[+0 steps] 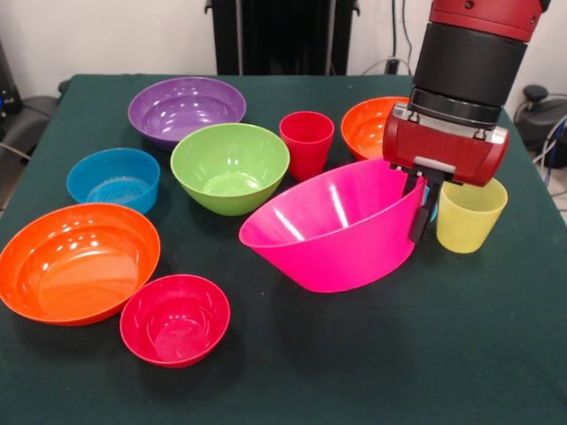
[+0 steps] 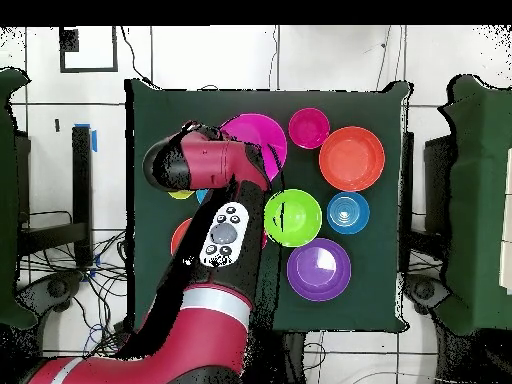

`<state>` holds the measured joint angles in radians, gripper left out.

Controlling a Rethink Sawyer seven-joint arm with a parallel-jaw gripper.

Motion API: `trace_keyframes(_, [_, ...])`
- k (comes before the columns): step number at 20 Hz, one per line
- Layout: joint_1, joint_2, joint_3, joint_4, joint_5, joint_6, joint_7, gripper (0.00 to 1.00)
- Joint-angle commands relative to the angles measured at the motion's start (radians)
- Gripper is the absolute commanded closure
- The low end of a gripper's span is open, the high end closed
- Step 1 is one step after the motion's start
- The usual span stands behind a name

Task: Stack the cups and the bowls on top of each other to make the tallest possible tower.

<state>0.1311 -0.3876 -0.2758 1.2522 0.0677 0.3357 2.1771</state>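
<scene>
Glossy smooth plastic bowls (image 1: pixel 230 166); translucent yellow cup (image 1: pixel 469 214); matt green cloth on table (image 1: pixel 399 354).

The large bowl (image 1: pixel 332 232) hangs tilted from the claw (image 1: pixel 423 212), its base off the table (image 1: pixel 443 354). A cup (image 1: pixel 470 215) stands just beside the claw, opposite that bowl. Another bowl (image 1: pixel 372 126) sits behind.

Arm (image 2: pixel 215 215) hides red cup, most of yellow cup (image 2: pixel 180 193) — overhead.

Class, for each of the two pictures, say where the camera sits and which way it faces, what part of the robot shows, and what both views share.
Front view: across the table, facing the robot; the arm's wrist and end effector show, gripping the tilted pink bowl at its rim.
Overhead view: above the table, looking straight down; most of the arm shows, covering part of the pink bowl.
Shared: the pink, green bowl and purple bowl.
</scene>
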Motion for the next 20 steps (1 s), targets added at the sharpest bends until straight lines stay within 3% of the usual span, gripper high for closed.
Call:
trace_keyframes(1, [-0.033, -0.027, 0.137, 0.080, -0.093, 0.152, -0.119, 1.00])
trace_keyframes(20, [-0.020, -0.083, 0.142, 0.109, -0.103, 0.243, -0.100, 1.00])
